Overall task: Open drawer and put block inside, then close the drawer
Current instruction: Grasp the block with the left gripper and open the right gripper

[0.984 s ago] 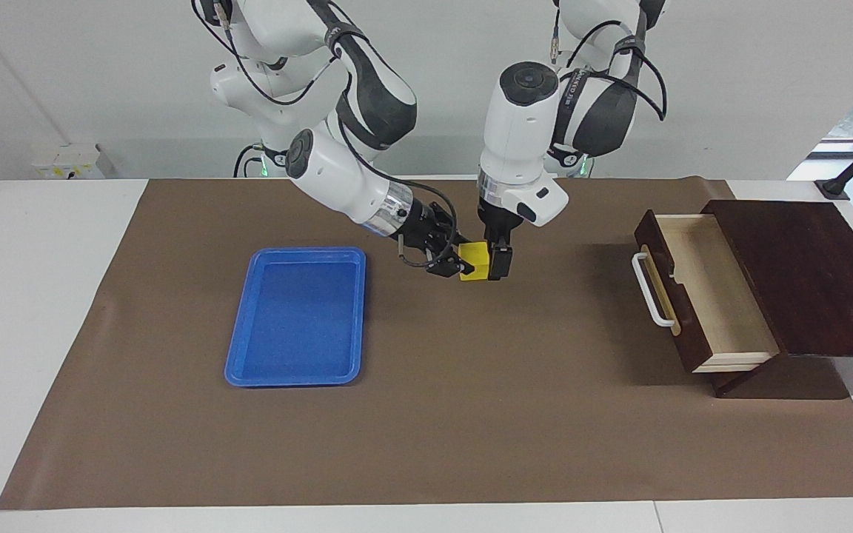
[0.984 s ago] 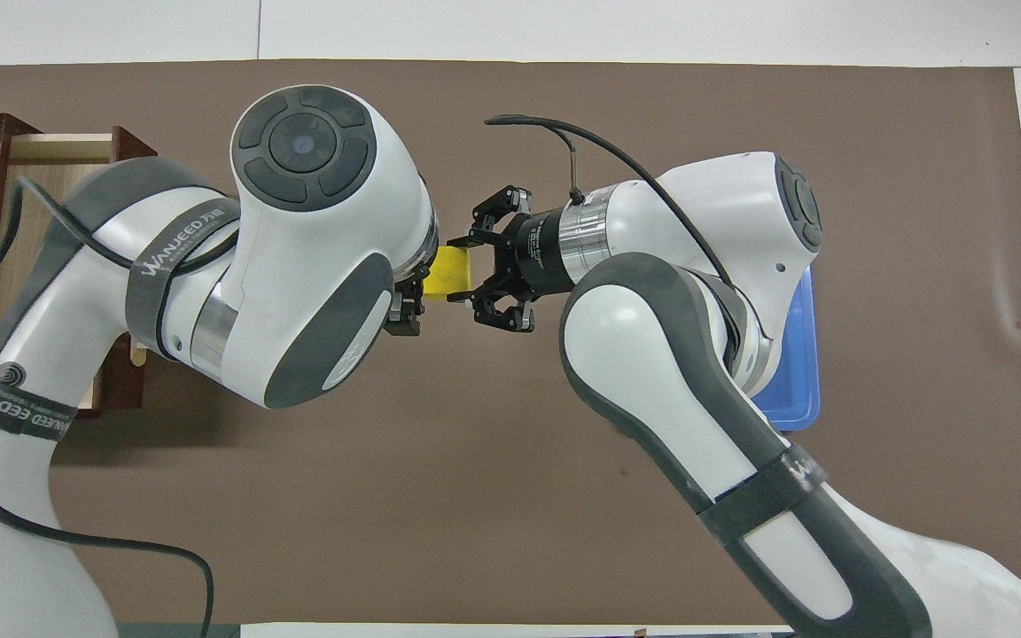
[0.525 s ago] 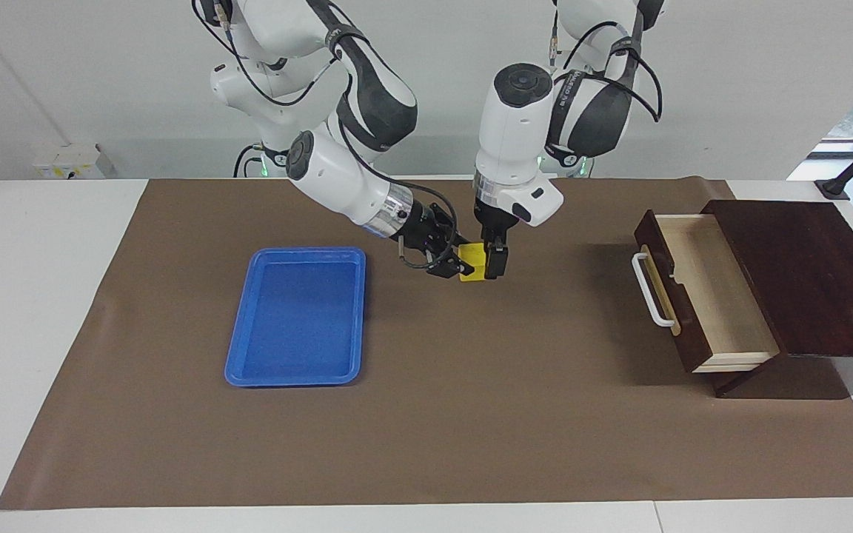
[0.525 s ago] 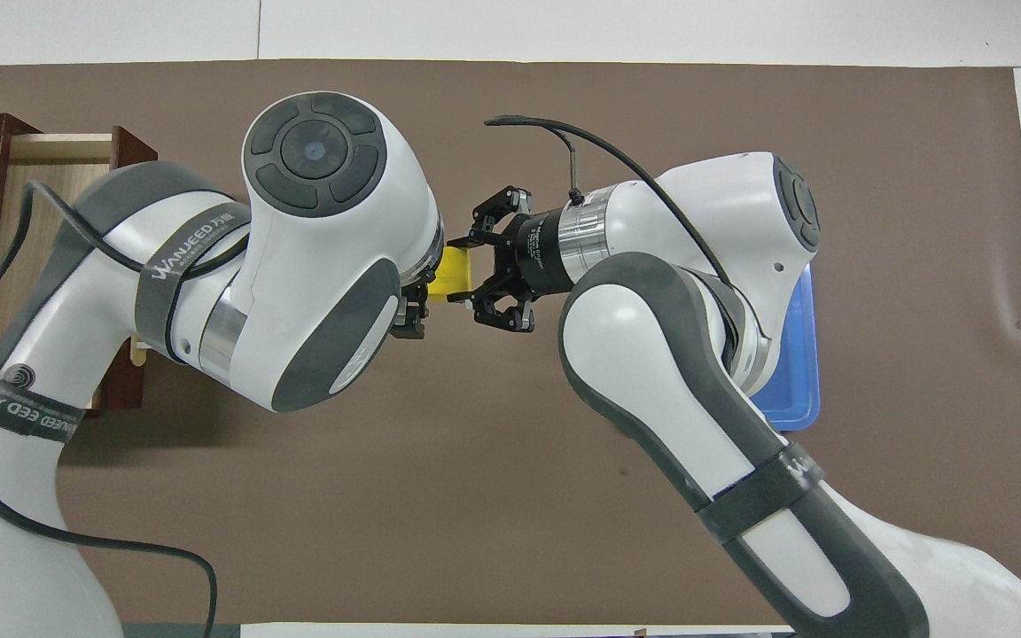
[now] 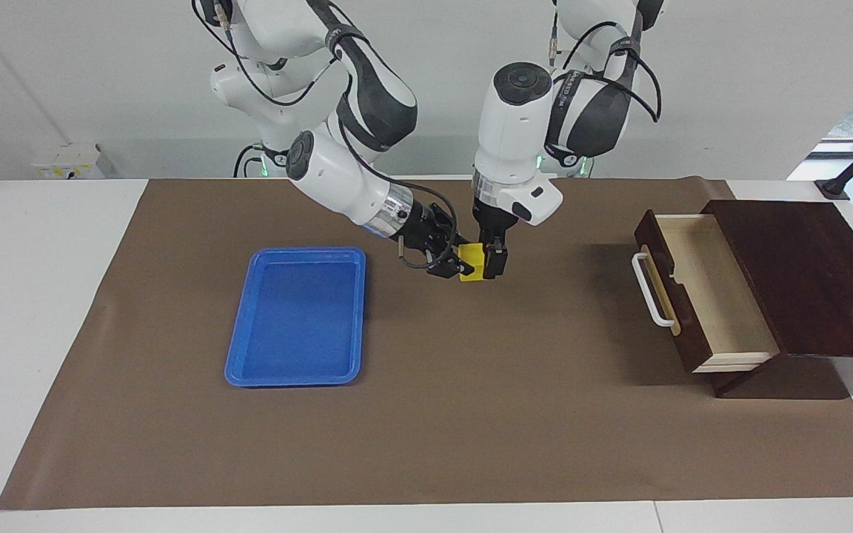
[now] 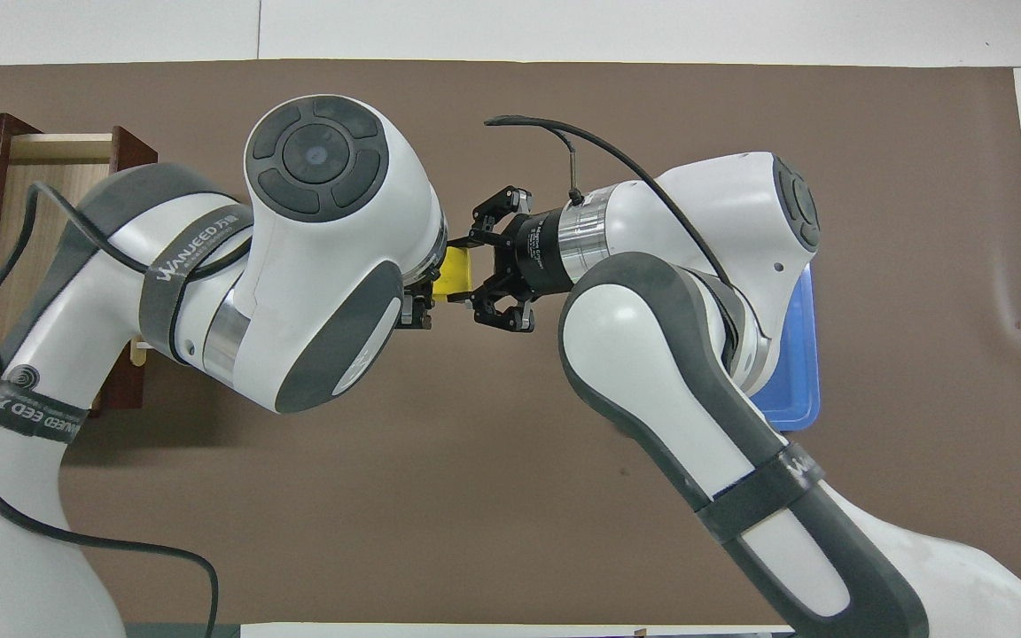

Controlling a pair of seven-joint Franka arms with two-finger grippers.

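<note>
1. Facing view shows it best: the right gripper (image 5: pixel 453 262) comes in sideways with its fingers pinched on the block (image 5: pixel 471 263), so the yellow cube is up in the air over the bare middle of the brown mat (image 5: pixel 426 414), not resting on anything.
2. Left gripper (image 5: pixel 487 260) hangs straight down right at the same cube. One finger sits against the block's side toward the drawer, but I honestly can't tell whether it has clamped or is just bracketing it.
3. My read: this is a mid-air handoff. The right arm holds the cube out sideways so its other faces stay free for the left one to take from above.
4. Makes sense, since the drawer (image 5: pixel 700 292) sits at the left arm's end of the table, well apart from the cube. It's already pulled out, white handle (image 5: pixel 649 290) toward the middle of the table, pale inside showing with nothing in it that I can see.
5. Blue tray (image 5: pixel 295 317) lies toward the right arm's end, nothing in it either.
6. Overhead view just confirms both grippers meet at the block (image 6: pixel 454 273), with the left arm's wrist covering part of it.
7. Still to do, I'd say: finish the transfer, drop it in, shut the drawer.
</note>
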